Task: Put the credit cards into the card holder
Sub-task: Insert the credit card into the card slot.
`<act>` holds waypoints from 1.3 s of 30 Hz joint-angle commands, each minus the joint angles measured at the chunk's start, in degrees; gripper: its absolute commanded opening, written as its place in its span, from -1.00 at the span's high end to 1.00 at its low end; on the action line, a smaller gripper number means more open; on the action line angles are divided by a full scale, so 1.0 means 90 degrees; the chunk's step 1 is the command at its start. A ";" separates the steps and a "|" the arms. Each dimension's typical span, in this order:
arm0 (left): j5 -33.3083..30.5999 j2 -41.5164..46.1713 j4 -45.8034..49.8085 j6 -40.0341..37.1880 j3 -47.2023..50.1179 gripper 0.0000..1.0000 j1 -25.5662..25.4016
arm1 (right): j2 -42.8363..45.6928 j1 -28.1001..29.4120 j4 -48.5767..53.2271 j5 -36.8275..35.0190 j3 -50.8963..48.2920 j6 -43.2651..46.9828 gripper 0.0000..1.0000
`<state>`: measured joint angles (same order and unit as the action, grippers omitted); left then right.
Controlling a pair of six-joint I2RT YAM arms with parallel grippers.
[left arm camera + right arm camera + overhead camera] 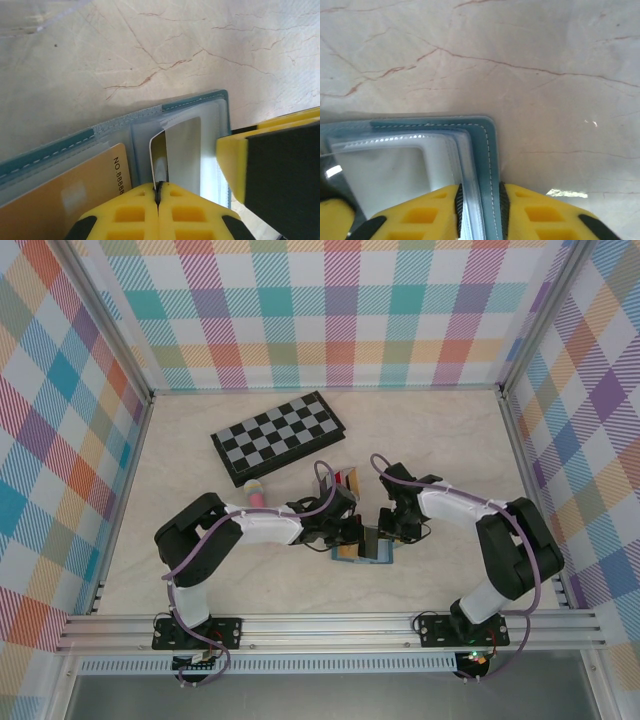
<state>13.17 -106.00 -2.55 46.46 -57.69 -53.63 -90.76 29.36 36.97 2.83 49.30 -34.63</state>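
The left gripper (pixel 159 197) has its yellow fingers pressed together on the lower edge of a dark card (pixel 160 162). The card stands on edge and tips a little, and its upper part sits at the mouth of a clear pocket of the wallet (pixel 195 102). In the pocket just left of it a tan-yellow card (pixel 65 195) lies flat, partly tucked in, with printed digits showing.

The right gripper (pixel 480 200) is partly open around the wallet's right edge, with the teal cover and the clear sleeves between its two fingers. From the left wrist camera, one of its fingers (pixel 235 160) stands just beside the dark card, at the wallet's corner.

From above, the wallet (pixel 375 552) lies open on the marble-patterned table (pixel 450 440), close to the near edge and midway between the two arms. Both grippers meet over it and cover much of it.

Just beyond the grippers sits a small box (pixel 347 480) with red showing in it. To its left is a small pink object (pixel 257 492), too small to identify. Farther back a black and grey chessboard (pixel 280 437) lies at an angle, well apart from the wallet. Checked wall panels (pixel 330 310) enclose the table.
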 commanded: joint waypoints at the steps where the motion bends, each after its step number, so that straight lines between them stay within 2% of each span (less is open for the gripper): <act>1: -0.0001 -0.0138 0.0352 -0.0001 -0.0064 0.98 -0.0165 | -0.0211 0.0009 -0.0118 0.0192 -0.0154 -0.0092 0.53; 10: -0.0042 -0.0400 0.0024 0.0511 -0.0071 0.97 -0.0233 | -0.0190 -0.0001 -0.0285 0.0340 -0.0274 -0.0278 0.60; 20: 0.0084 -0.0447 -0.0813 0.1222 0.0237 0.80 -0.0262 | 0.0132 -0.0027 -0.0333 0.0330 -0.0427 -0.0622 0.57; 32: 0.0187 -0.0180 -0.0967 0.1216 0.0265 0.53 -0.0301 | 0.0604 -0.0149 -0.0394 0.0534 -0.0279 -0.0667 0.49; 35: 0.0087 0.0003 -0.0891 0.1176 0.0324 0.41 -0.0301 | 0.0760 -0.0220 -0.0278 0.0458 -0.0148 -0.0635 0.47; 39: 0.0052 0.0124 -0.0850 0.1146 0.0347 0.38 -0.0301 | 0.0884 -0.0284 -0.0096 0.0312 0.0027 -0.0559 0.43</act>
<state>13.87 -107.15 -10.66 57.43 -55.42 -55.00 -84.25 27.31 34.72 5.19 47.40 -39.88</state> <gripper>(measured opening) 0.309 0.280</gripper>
